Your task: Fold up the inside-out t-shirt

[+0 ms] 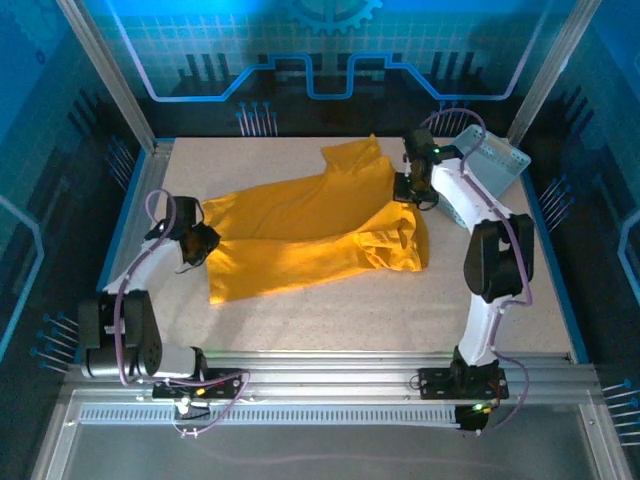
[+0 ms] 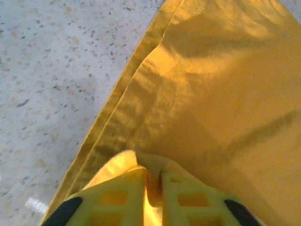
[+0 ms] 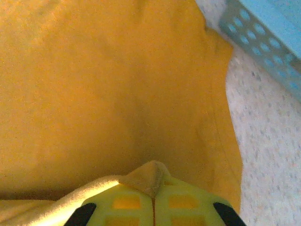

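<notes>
**Table** (image 1: 350, 320): a pale speckled surface carrying everything in the scene. It shows bare along the near edge and, from the left wrist, beside the cloth (image 2: 47, 70).

**Inside-out t-shirt** (image 1: 300, 235): mustard-yellow cloth lying across the middle of the table. It runs from the left gripper at its left end to the right gripper at its far right. It lies as two long bands, one overlapping the other, and one flap points toward the far edge. The left wrist view shows a doubled, stitched edge (image 2: 117, 117) running diagonally over the table. The right wrist view shows a broad smooth panel (image 3: 117, 84) whose right border ends on the table.

**Basket** (image 1: 495, 165): pale blue perforated plastic, tilted, at the far right corner behind the right arm. In the right wrist view (image 3: 268, 42) it lies apart from the shirt's border.

**Left gripper** (image 1: 205, 245): low over the shirt's left end. Its yellow fingers are nearly together, with a raised fold of cloth pinched between them (image 2: 153, 183) (a narrow slit remains).

**Right gripper** (image 1: 410, 190): at the shirt's far right part. It is closed on a small tuck of cloth that peaks at the fingertips (image 3: 153, 188).
</notes>
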`<state>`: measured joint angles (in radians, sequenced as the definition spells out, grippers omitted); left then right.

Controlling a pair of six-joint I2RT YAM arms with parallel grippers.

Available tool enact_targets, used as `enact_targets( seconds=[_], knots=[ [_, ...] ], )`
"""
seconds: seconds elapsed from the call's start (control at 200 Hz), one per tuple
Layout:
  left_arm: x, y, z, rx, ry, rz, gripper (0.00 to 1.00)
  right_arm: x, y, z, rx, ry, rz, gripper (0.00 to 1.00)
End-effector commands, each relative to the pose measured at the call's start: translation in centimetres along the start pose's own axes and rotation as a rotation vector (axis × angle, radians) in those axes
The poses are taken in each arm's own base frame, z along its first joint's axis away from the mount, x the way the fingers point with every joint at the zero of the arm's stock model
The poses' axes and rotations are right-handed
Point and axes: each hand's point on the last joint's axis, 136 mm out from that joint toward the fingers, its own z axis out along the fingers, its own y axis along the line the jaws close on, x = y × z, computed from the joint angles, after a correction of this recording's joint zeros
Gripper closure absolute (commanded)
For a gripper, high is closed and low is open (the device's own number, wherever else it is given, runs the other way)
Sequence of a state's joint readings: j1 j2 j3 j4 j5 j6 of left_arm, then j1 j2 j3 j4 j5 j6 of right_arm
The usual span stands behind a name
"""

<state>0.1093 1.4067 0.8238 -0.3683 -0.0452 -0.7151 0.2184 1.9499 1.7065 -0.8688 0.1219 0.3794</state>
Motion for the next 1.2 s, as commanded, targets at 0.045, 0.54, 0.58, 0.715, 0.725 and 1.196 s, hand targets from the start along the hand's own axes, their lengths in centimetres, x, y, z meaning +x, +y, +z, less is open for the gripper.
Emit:
enact_targets(
  seconds=[0.045,0.54,0.58,0.715,0.725,1.196],
  knots=[
    [-1.5,-0.3,0.2,-0.06,0.003,0.047,0.58,-1.7,1.0,-0.6,0.071,-0.023,-0.112,0.5],
    [11.2,-1.1,-3.1,0.105,0.174,0.178,0.36,13.7,-1.9,-3.4,-0.084,0.079,-0.018,0.31],
    [11.8,-0.6,-2.6,0.098,0.186,0.181,0.36,14.6,-2.0,-2.7,-0.106,0.089,-0.013,0.31],
    [12.6,0.9,-0.9,0.049,0.207,0.195,0.35,16.1,-3.0,-0.3,-0.095,0.13,0.016,0.32],
    [12.6,0.9,-0.8,0.048,0.208,0.194,0.35,16.0,-3.0,-0.3,-0.095,0.128,0.018,0.32],
    [11.4,4.6,1.7,-0.082,0.223,0.086,0.39,15.7,-5.8,2.8,0.052,0.214,0.017,0.84]
  ],
)
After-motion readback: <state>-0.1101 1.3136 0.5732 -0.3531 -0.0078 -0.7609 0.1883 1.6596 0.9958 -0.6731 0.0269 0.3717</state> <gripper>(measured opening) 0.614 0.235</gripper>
